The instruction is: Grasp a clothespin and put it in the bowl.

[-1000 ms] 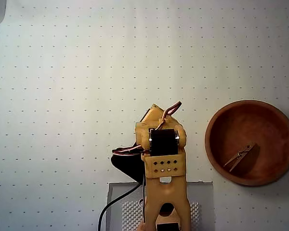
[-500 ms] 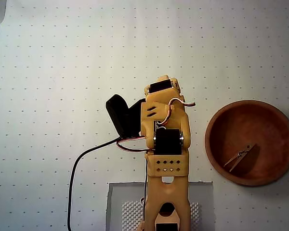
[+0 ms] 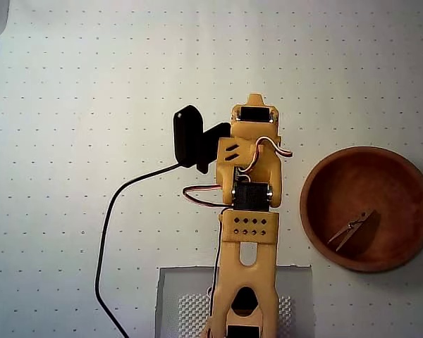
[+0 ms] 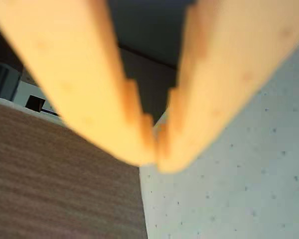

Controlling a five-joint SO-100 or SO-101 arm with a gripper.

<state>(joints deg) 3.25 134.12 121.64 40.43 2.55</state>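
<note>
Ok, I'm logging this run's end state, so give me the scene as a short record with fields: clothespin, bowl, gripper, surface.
clothespin: one, lying tilted inside the bowl
bowl: reddish-brown wood, at the right of the overhead view, apart from the arm
gripper: tips together and empty in the wrist view
arm: yellow, at centre of the overhead view
surface: white dotted mat

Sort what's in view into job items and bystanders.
Job items: clothespin, lying inside the bowl; end effector, tips shut and empty.

Bystanders: dotted white mat, black cable, grey base plate, brown tabletop.
</note>
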